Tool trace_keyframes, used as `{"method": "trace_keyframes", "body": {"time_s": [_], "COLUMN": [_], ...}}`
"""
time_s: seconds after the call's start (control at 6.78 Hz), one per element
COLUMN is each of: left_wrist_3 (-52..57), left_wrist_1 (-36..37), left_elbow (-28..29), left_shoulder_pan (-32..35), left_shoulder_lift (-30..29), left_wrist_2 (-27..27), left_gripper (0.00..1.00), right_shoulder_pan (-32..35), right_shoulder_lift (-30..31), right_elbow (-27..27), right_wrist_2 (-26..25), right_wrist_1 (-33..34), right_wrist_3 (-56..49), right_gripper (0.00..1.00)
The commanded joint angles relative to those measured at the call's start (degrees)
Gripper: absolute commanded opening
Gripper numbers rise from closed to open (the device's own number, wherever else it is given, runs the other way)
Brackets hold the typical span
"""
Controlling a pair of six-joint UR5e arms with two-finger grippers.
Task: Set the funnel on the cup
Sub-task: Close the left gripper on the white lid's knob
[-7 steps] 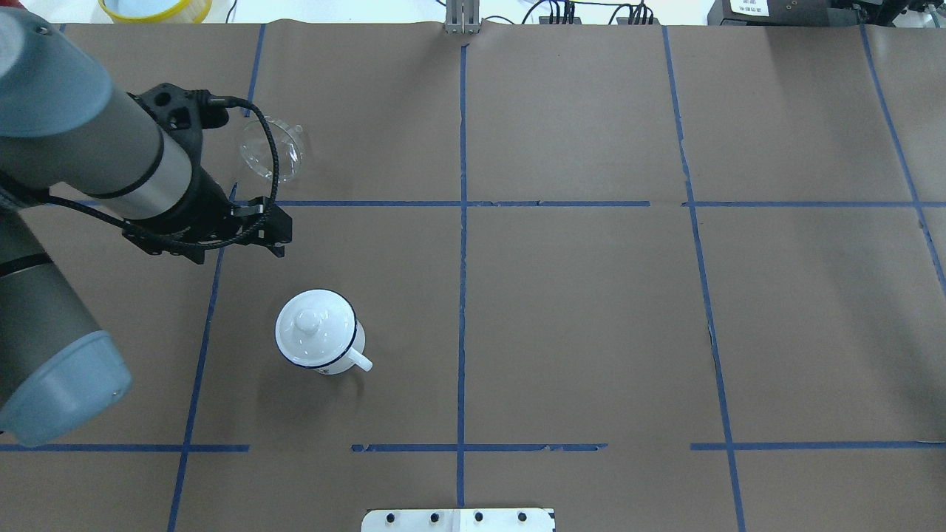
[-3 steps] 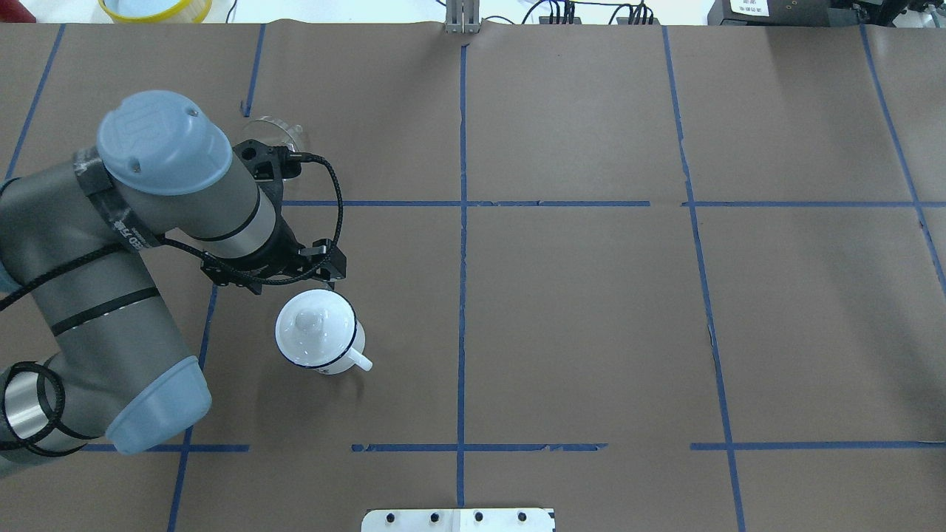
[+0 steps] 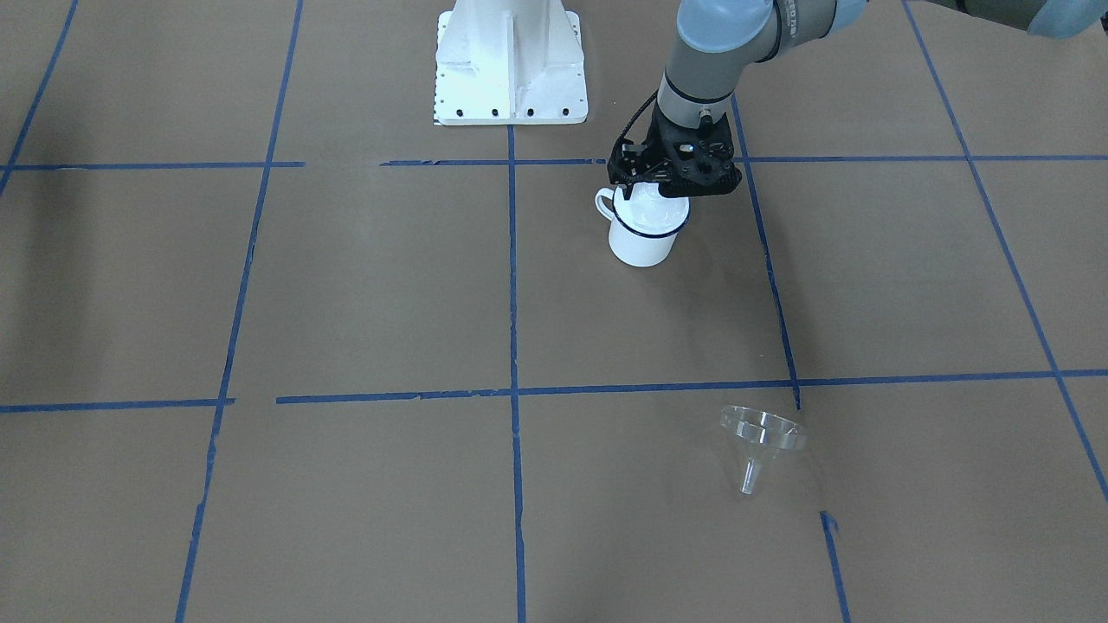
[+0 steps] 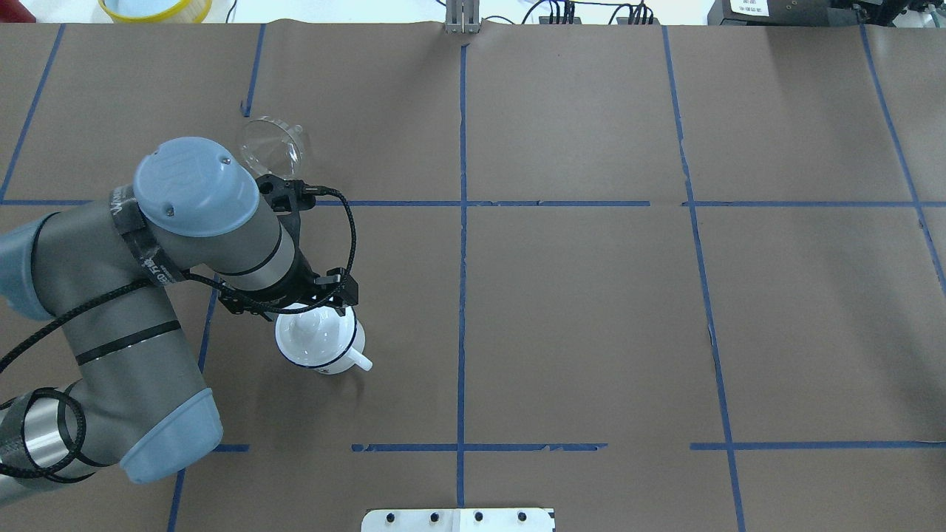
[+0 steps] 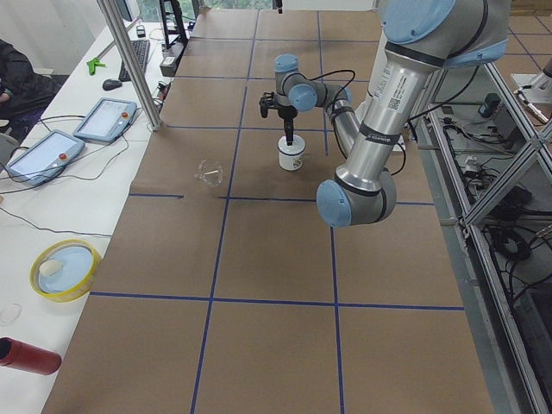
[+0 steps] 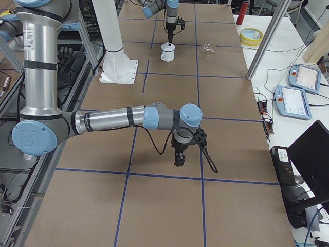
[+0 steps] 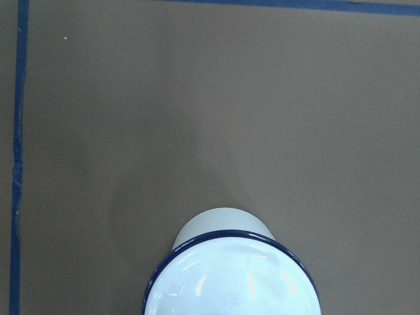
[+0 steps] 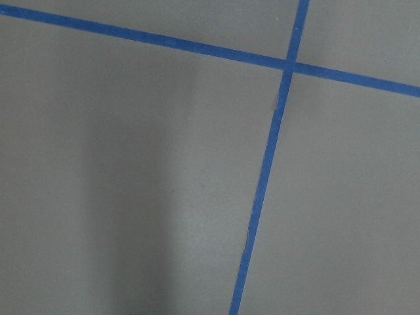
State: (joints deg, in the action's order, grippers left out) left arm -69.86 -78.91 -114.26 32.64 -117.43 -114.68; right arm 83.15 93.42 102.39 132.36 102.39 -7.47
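Clear thin plastic, the funnel [image 3: 762, 434] lies tipped on the counter [image 3: 346, 285], well apart from the cup [image 3: 642, 244]; it looks light, stiff and slick, best pinched across the cone's rim. The left jaws hang over the cup's lid [image 7: 233, 282]; they are spread wide, but whether the right jaws are spread, I cannot tell.
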Motion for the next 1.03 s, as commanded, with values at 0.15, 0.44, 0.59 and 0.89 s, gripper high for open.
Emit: {"method": "trace_keyframes", "body": {"time_s": [0.15,0.44,0.59,0.89], "left_wrist_3": [-0.71,-0.71,-0.71,-0.71], "left_wrist_1": [-0.28,-0.19,-0.02,0.34], "left_elbow": [-0.44,-0.35,-0.61,-1.40], "left_shoulder_pan": [-0.29,-0.29,-0.21,0.06], "left_shoulder_lift": [0.18,0.27,0.27,0.27], "left_wrist_2": [-0.11,-0.11,-0.11,-0.11], "left_gripper": [0.83,0.58,0.41,0.01], "right_shoulder_pan": [0.00,0.00,0.00,0.00], "right_shoulder_lift": [0.01,0.01,0.01,0.01], "right_elbow": [0.00,-0.09,-0.09,0.00], "right_wrist_2": [0.00,0.00,0.00,0.00], "right_wrist_1": [0.00,0.00,0.09,0.00], "right_wrist_3": [0.00,0.00,0.00,0.00], "right_gripper": [1.00,1.00,1.00,1.00]}}
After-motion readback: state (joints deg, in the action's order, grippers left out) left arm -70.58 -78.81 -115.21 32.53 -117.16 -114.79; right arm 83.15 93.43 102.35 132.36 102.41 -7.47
